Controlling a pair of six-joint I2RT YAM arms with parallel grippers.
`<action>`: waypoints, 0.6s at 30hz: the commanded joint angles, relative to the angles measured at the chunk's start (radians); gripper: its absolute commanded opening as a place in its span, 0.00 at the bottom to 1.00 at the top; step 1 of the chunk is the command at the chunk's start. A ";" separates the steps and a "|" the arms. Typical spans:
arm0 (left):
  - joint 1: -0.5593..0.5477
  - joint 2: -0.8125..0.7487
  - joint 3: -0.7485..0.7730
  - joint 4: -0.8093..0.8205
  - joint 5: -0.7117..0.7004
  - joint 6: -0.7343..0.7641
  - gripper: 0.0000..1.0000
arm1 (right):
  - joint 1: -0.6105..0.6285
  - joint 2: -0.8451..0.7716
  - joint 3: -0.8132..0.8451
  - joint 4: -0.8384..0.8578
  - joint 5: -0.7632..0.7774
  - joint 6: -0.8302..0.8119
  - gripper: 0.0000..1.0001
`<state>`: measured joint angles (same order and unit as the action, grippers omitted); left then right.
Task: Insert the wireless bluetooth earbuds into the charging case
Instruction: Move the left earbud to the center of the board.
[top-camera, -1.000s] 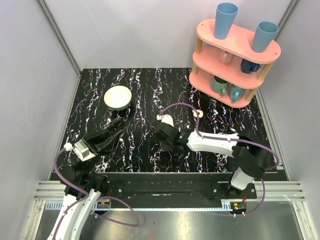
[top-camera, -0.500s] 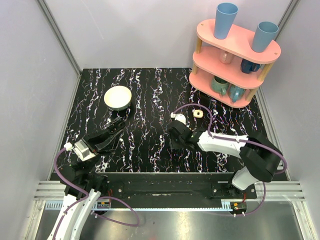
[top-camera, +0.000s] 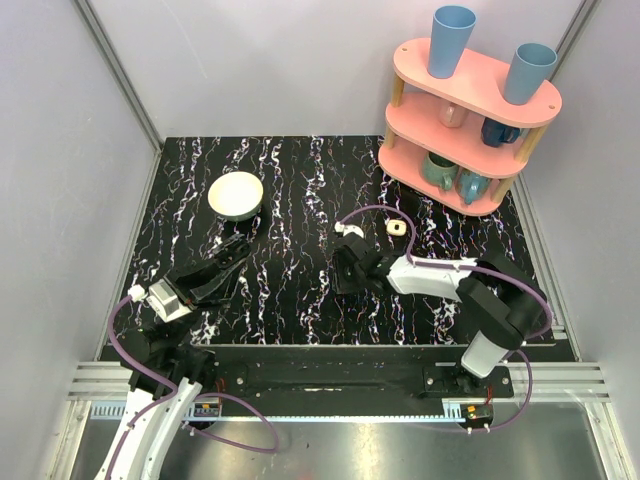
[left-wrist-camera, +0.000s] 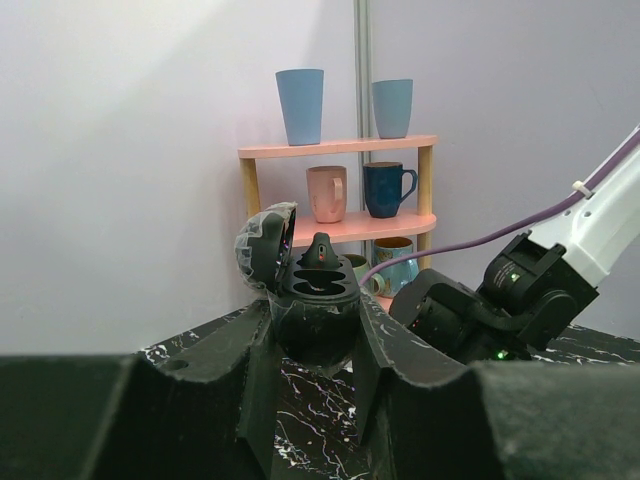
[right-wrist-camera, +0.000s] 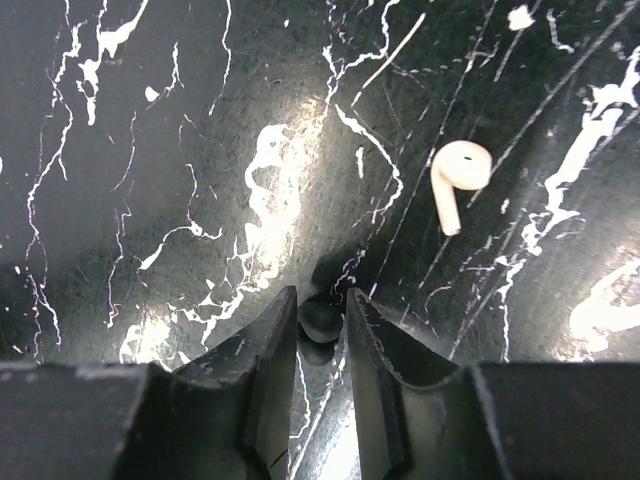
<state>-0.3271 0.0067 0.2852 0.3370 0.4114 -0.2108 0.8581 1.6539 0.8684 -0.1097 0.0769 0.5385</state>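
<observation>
My left hand (left-wrist-camera: 312, 345) stays pinched on the open dark case (left-wrist-camera: 310, 290), lid up. My right hand (right-wrist-camera: 321, 300), shifted right since a second ago, straddles a small dark lump (right-wrist-camera: 320, 320); grip I cannot tell. One white earbud (right-wrist-camera: 455, 180) lies on the surface (right-wrist-camera: 150, 150) beyond.

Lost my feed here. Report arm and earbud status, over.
Left gripper shut on open charging case. Right gripper low, jaws narrow around small dark thing, grip unclear. One white earbud loose beside it. Bowl untouched.
</observation>
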 joint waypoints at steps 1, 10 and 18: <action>0.007 -0.053 0.009 0.028 -0.011 -0.009 0.00 | -0.005 0.032 0.047 0.039 -0.029 -0.018 0.33; 0.007 -0.048 0.009 0.030 -0.010 -0.010 0.00 | -0.005 0.004 0.029 -0.045 0.058 -0.020 0.29; 0.008 -0.045 0.009 0.034 -0.010 -0.012 0.00 | -0.004 -0.034 0.004 -0.068 0.018 0.006 0.27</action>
<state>-0.3271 0.0067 0.2852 0.3370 0.4114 -0.2108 0.8574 1.6764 0.8806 -0.1383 0.0944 0.5316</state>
